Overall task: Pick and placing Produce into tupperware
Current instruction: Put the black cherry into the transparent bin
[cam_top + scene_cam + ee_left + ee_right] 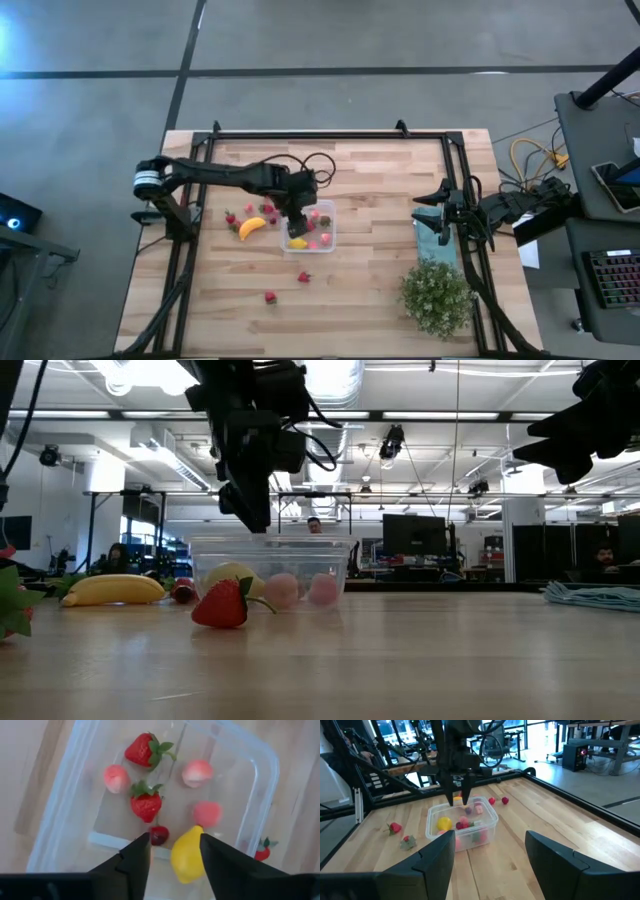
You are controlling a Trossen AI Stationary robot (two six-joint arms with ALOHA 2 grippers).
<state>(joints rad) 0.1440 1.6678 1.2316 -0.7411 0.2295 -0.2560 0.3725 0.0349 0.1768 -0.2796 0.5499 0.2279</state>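
Note:
The clear tupperware point(326, 240) sits mid-table. Inside it lie a yellow lemon point(187, 859), two strawberries point(146, 806), three pink pieces point(197, 772) and a dark cherry point(159, 836). My left gripper point(297, 216) hovers open over the box's left part, its fingers point(134, 857) standing above the lemon and the cherry without touching them. An orange-yellow banana piece point(252, 227) and small red berries point(230, 217) lie left of the box. Two strawberries point(303, 277) rest on the table nearer the front. My right gripper point(490, 855) waits open at the table's right.
A teal cloth point(437, 238) lies under the right gripper, and a green bushy plant point(437, 297) stands at the near right. Black frame rails point(330, 136) run along the far edge and both sides. Bare wood lies between the box and the cloth.

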